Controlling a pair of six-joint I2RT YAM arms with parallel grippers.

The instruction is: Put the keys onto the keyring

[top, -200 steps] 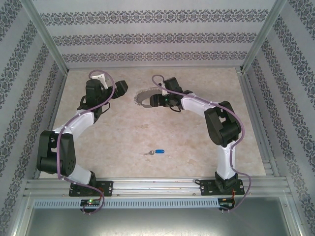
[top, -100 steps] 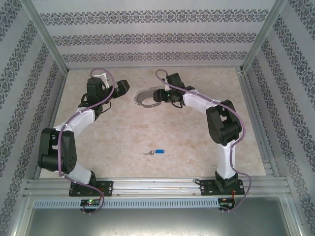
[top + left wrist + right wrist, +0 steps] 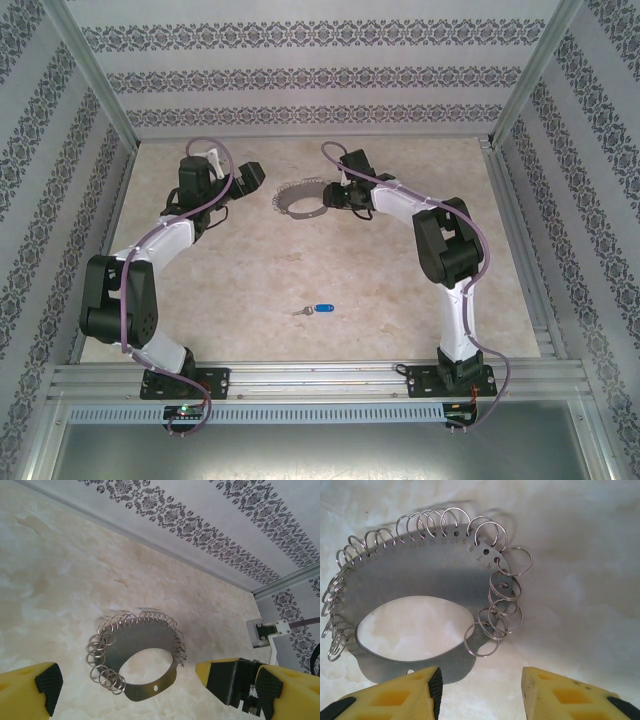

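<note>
Bracketing the keyring [image 3: 420,585], likely to steady it, we hold left gripper [image 3: 131,680] and right gripper [image 3: 480,690] parted, both empty.

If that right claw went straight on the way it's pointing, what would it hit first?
Most likely the keyring, lying on the table just ahead of the open right gripper; the exact depth is unclear.

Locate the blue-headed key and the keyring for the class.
key [image 3: 323,308]: top external view, on its blue plastic head.
keyring [image 3: 420,572]: right wrist view, on the flat grey plate.
</note>
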